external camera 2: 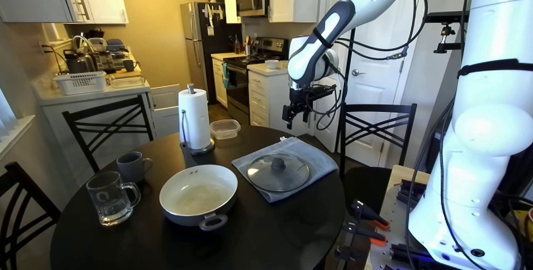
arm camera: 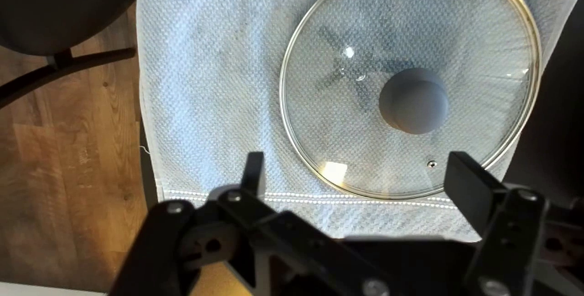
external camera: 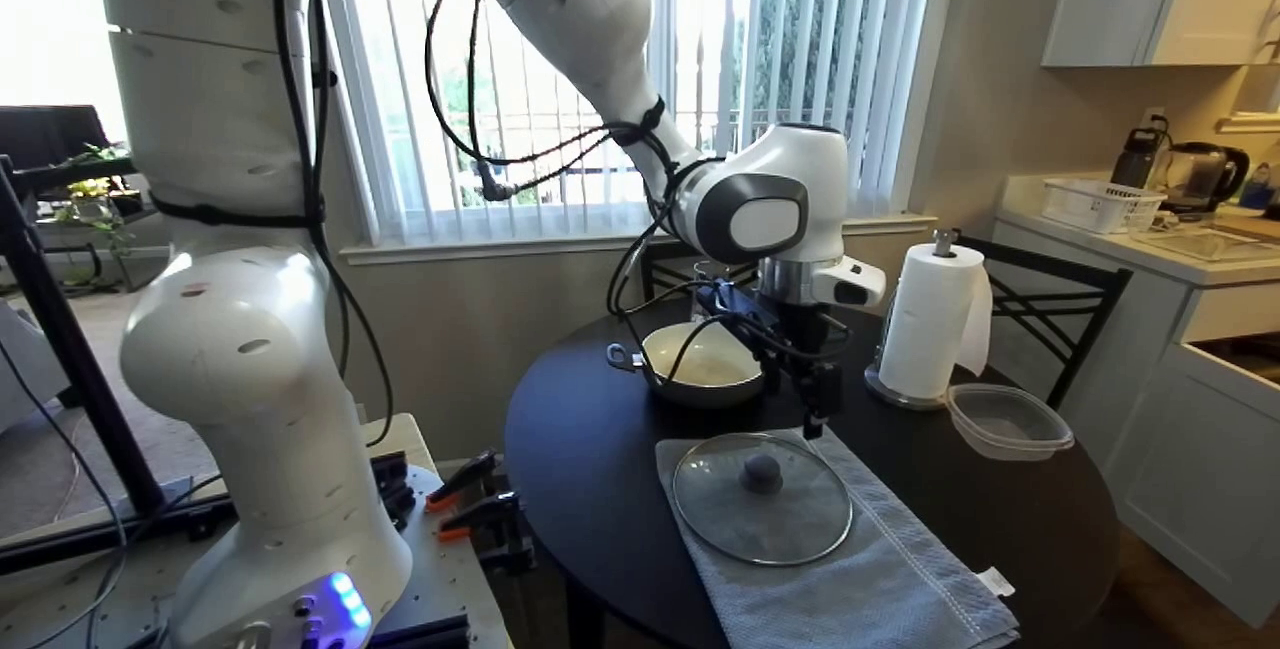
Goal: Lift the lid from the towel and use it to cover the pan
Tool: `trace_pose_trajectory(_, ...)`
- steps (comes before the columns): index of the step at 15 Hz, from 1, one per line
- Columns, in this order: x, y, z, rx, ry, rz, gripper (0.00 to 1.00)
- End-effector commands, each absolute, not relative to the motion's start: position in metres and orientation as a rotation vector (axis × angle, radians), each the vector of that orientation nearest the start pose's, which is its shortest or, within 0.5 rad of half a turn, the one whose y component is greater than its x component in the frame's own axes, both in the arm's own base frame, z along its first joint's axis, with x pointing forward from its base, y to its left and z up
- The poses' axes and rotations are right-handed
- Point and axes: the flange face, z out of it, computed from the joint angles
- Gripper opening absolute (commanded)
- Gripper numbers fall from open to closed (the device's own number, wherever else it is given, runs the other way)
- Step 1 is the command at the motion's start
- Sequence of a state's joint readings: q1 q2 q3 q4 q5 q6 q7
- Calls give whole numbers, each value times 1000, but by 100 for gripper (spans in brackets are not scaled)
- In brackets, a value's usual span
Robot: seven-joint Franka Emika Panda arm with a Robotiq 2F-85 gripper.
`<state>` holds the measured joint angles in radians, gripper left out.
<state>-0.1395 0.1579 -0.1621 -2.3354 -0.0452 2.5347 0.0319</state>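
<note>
While the lid (external camera 2: 278,178) lies flat on the towel (external camera: 850,594), knob (arm camera: 414,102) upward, the gripper (arm camera: 356,173) hangs above, wide and empty, offset from the knob. Step judged: approach. Next move: centre, descend, grip the knob; the pan (external camera 2: 199,195), nearby, stands uncovered.

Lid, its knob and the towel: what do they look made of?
Lid: likely glossy clear glass, with bright reflections; gleaming rim, probably metal. Knob: matte grey, perhaps plastic or silicone; no sharp glints. Towel: matte woven fabric; visible weave and stitching.
</note>
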Motion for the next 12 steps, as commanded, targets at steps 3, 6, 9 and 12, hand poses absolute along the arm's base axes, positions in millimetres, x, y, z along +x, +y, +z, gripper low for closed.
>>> trace_pose_trajectory(3,499,-155,275,-3164,469,-57,100)
trace_pose_trajectory(6,503,-138,254,-3167,421,37,100)
trace_pose_trajectory(9,503,-111,218,-3159,345,137,100)
trace_pose_trajectory(12,503,-86,185,-3152,272,233,100)
